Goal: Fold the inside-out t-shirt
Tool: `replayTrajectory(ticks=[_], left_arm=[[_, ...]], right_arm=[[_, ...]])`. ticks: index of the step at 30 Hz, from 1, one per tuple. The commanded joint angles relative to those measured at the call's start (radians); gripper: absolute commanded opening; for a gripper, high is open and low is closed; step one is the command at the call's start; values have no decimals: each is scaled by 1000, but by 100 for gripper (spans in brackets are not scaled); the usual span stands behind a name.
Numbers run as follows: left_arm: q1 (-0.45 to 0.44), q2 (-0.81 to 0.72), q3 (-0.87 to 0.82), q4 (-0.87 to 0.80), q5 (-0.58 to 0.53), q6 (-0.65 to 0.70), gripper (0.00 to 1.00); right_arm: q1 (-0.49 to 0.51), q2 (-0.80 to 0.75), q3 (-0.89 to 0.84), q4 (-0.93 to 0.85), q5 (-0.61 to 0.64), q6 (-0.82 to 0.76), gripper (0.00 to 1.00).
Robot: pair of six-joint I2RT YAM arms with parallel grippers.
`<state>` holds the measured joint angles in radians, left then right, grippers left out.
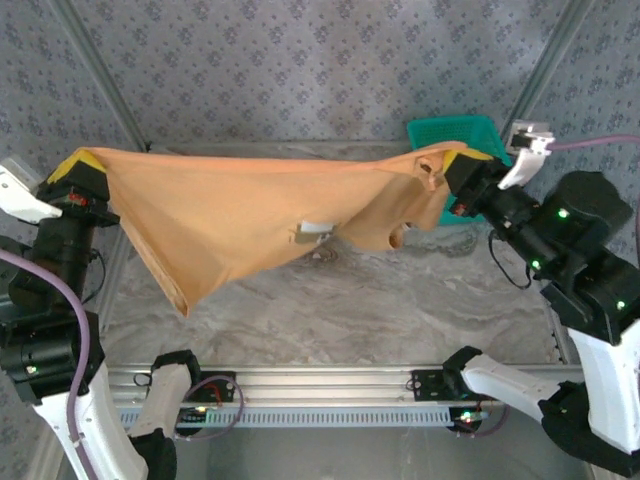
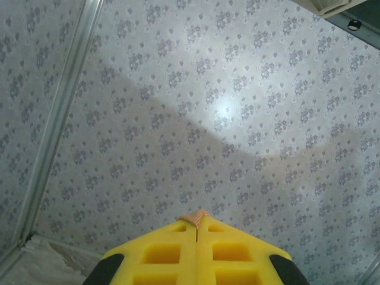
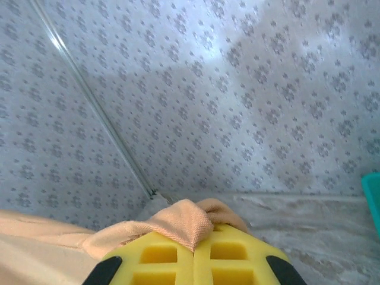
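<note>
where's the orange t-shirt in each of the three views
top external: the t-shirt is stretched across the middle, from the left end effector to the right end effector.
left wrist: a small tip of its cloth pokes out of the shut yellow end effector, bottom centre.
right wrist: a bunched fold lies over the yellow end effector and runs off lower left.
shared landmark: the grey patterned wall behind.

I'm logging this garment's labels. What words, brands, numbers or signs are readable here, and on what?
No text can be read anywhere.
The white tag on the inside-out t-shirt: too small and blurred to read.
The wallpaper: a floral pattern, no lettering.
</note>
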<state>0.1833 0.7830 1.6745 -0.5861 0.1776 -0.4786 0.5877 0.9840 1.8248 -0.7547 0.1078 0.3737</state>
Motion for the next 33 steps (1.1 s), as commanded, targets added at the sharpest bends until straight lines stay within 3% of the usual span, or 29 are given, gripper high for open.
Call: replayTrajectory(ticks=[1,8,14,20,21,22,24,25,26,29,33], left_arm=[[6,52,53,-33,-44,56,0],[7,207,-33,32,-7,53,0],[10,526,-219,193,54,12,0],[0,874,-294,307,82,-53,0],[-4,937,-285,315,72,-57,4],[-9,1001,-258,305,57,-64,23],[-19,1121,-188,269,31,-61,50],[-25,1169,-134,245,10,-51,67],[-28,1202,-97,223,-8,-42,75],[-47,1205,-64,170,-68,-23,86],[-129,1040,-231,201,-112,-14,87]], right_arm=[[2,28,55,-25,-15,-64,0],[-69,197,116,-5,73,-107,0],[-290,508,118,53,-93,-33,0],[-353,983,273,28,-238,90,0],[-352,1086,337,0,-245,113,0],[-354,1195,424,-37,-269,136,13],[-359,1399,651,-131,-279,176,52],[-359,1493,779,-179,-280,195,64],[-358,1559,876,-217,-288,204,70],[-348,1600,942,-256,-298,227,79],[-320,1388,558,-128,-256,206,79]])
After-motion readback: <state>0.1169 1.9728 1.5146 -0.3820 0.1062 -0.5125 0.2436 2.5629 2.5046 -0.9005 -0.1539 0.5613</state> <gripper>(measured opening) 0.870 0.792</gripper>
